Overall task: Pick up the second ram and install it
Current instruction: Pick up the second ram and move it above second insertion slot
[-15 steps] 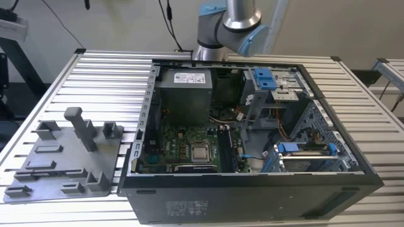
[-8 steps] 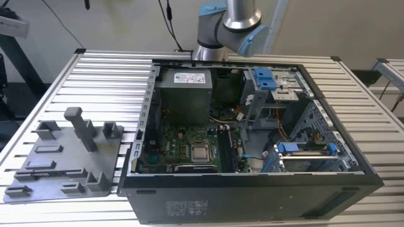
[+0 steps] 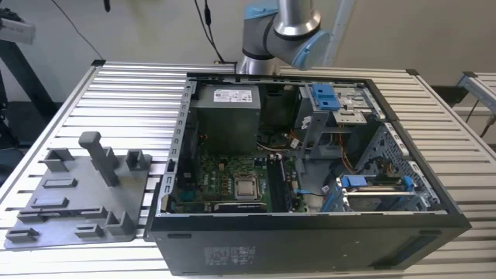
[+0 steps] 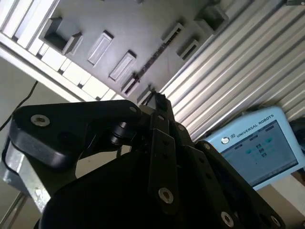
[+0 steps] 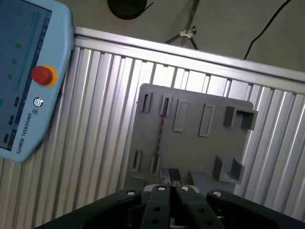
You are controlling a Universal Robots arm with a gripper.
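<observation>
Hanging above the table [image 5: 95, 119], hand [image 5: 174, 177] closed, fingertips pressed together. The second ram [image 5: 161, 126] sits edge-up in a gray tray [image 5: 200, 148] slot, well apart from the hand.

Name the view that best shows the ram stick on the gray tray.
The first wrist view: the second ram stands edge-up, its full length in view, on the gray tray. The second wrist view shows it obliquely. In the exterior view it is too thin to tell.

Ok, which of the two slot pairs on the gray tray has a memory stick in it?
The inner pair on the gray tray: the second ram stands on edge between them. The pair along the tray's edge holds nothing.
</observation>
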